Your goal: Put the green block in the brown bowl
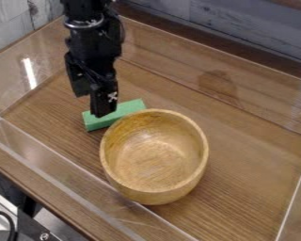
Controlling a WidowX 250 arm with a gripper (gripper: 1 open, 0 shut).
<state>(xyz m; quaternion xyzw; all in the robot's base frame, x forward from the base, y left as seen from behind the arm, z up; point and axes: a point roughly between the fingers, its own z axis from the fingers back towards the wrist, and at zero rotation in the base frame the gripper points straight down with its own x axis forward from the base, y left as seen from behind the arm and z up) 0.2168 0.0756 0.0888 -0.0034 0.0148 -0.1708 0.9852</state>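
A flat bright green block (pixel 117 113) lies on the wooden table just beyond the upper left rim of the brown bowl (pixel 154 155). The bowl is round, light wood, and its hollow holds nothing. My black gripper (pixel 90 92) points down at the block's left end, its jaws open with one finger (pixel 104 100) over the block and the other to the left of it. The block's left end is partly hidden behind the fingers. I cannot tell if the fingers touch the block.
Clear acrylic walls (pixel 40 160) enclose the wooden table (pixel 241 113) on the left, front and right. A small clear stand (pixel 53 11) sits at the back left, hidden behind the arm.
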